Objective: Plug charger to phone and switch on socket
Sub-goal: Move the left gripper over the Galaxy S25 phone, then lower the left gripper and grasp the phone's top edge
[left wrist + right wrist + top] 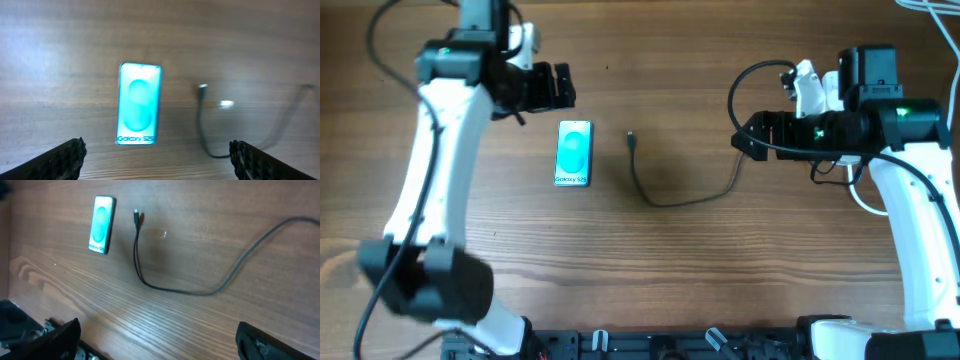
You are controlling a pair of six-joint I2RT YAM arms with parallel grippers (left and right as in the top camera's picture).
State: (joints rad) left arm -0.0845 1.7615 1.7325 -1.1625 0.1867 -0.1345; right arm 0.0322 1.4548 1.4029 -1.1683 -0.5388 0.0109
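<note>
Phone [573, 153] lies flat on wooden table [670, 270], screen up and lit teal, white "Galaxy S25" band at the end nearer the robot base; long axis runs approx. front-to-back, very slight skew. Nothing touches it. Charger [660, 202]: thin black cable, loose on table on the phone's right side. Its plug tip [631, 138] sits just beside the phone, level w/ the phone's upper half, a clear gap between them, not inserted. From the tip the cable runs down past the phone's band end, bends, then sweeps away from the phone toward the right arm. Its far end passes under that arm in overhead view and cannot be traced. Left gripper [562, 88]: off the table, just beyond the phone's far end, slightly to its left side, no contact w/ phone. Left wrist view shows both fingers [65, 160] at the frame's lower corners, set wide apart, nothing between them, phone centred in the gap. Right gripper [745, 143]: well apart from the phone, beyond the charger's loop. Right wrist view shows its fingers [55, 340] likewise spread wide, holding nothing, w/ cable and phone on the table ahead. Small bright glint on the table near the plug tip, on the side away from the phone; nature unclear.
</note>
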